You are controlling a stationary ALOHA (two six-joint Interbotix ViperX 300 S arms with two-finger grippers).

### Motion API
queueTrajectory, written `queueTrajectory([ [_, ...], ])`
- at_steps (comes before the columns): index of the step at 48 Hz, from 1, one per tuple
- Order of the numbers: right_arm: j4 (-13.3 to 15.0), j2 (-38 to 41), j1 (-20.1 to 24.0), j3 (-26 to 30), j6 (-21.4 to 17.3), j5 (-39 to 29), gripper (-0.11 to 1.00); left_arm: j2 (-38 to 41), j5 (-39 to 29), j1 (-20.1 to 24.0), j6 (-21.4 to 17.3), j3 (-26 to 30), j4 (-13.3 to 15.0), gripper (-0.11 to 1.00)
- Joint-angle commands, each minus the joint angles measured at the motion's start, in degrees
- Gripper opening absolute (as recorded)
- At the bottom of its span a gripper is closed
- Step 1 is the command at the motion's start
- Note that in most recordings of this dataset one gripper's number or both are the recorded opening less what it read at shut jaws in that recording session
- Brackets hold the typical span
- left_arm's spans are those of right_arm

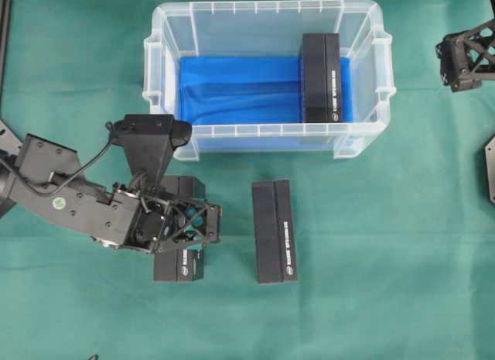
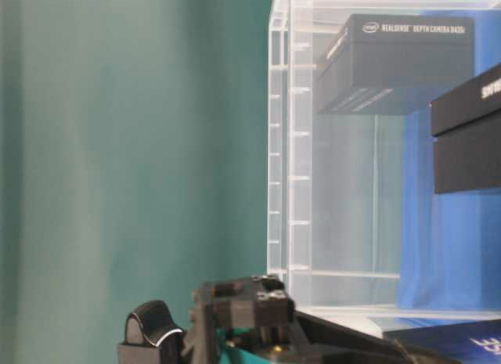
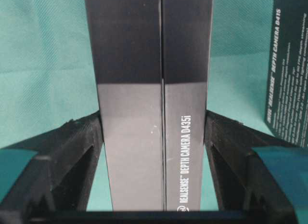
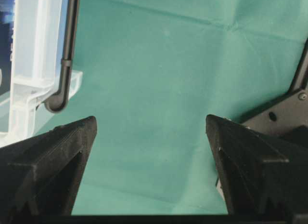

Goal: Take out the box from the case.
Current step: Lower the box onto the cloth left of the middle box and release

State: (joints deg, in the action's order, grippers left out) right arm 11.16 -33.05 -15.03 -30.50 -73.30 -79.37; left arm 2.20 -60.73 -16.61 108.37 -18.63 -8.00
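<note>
Between the fingers of the left gripper (image 1: 203,224) sits a black box (image 3: 154,113), and both fingers (image 3: 79,147) press its long sides, so the gripper is grasping it. This box lies on the green surface (image 1: 371,252), outside the case (image 1: 267,129) and just in front of its near wall. Just beside the gripper, toward the middle of the surface, a second box (image 1: 275,231) lies flat, apart from the held one. Beyond the gripper stands the case, clear plastic with a blue lining (image 1: 240,89). A third box (image 1: 322,77) stands inside it, near the end farthest from the left gripper. From table level that box shows through the case wall with white lettering on its side.

Well apart from the boxes, the right gripper (image 4: 151,137) hangs released, fingers (image 4: 53,156) spread wide with only green cloth between them. The case's corner lies just off to its side.
</note>
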Motion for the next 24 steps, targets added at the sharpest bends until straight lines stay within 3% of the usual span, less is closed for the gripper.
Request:
queueTrajectory([
  [1,0.2,-0.4,0.1,0.6,0.0,0.0,0.89,-1.1,0.6,0.2,-0.1,0.4,-0.2,0.61],
  [15,0.1,-0.4,0.2,0.6,-0.1,0.0,0.89,-1.1,1.8,0.2,-0.6,0.4,0.2,0.61],
  [24,0.1,-0.4,0.2,0.6,-0.1,0.1,0.89,-1.1,2.5,-0.2,-0.6,0.5,0.7,0.98],
])
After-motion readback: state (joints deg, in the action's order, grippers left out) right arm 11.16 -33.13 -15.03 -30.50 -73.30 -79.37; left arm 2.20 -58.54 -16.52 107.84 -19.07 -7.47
